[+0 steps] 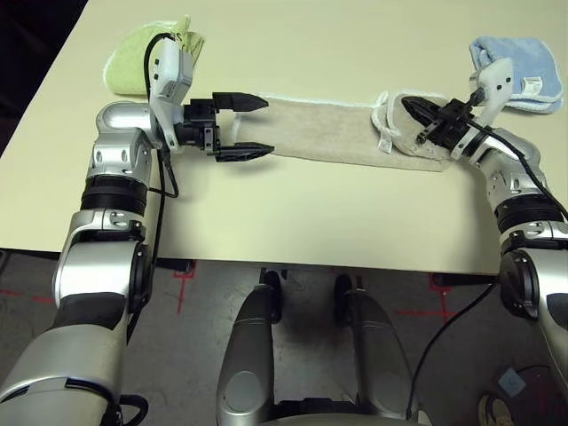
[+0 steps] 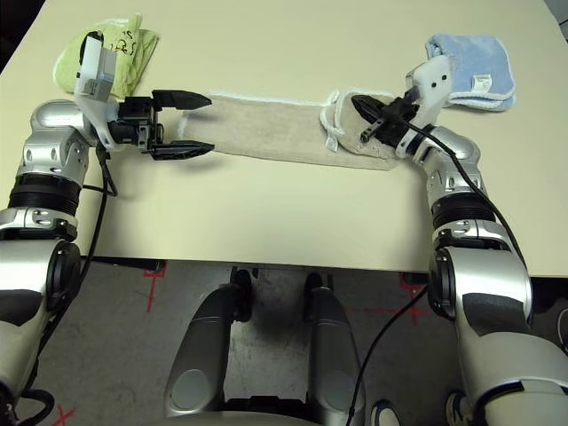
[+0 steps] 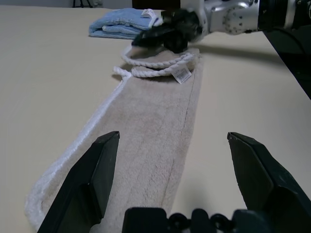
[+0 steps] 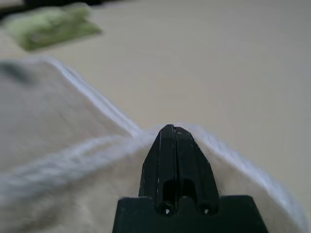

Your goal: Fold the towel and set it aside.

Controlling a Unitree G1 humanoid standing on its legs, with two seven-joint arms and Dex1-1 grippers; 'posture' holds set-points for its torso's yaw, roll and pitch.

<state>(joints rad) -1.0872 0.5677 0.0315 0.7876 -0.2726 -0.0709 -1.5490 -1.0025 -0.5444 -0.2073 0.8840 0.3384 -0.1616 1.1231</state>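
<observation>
- While it lies on the cream-coloured table [image 1: 293, 222], the beige terry cloth towel with white stitched edging [image 1: 328, 133] is folded into a long narrow strip whose long axis runs from nine o'clock to three o'clock across the head camera's view.
- Its three o'clock end is lifted and curled back over the strip, the white edging looping there, with a small white tag [image 1: 386, 145] hanging at the fold.
- At that end the right gripper [image 1: 415, 114] has its two black fingers pressed together, pinching the raised towel corner; the wrist view shows the tips [image 4: 175, 145] meeting against the cloth edge.
- At the nine o'clock end the left gripper [image 1: 250, 127] points toward three o'clock along the strip, its black fingers spread wide, one tip at each long edge of the towel; whether they touch the cloth I cannot tell.
- A lime green folded towel [image 1: 133, 62] sits at about ten o'clock, behind the left gripper's wrist.
- A light blue folded towel [image 1: 524, 67] sits at about two o'clock, just beyond the right gripper.
</observation>
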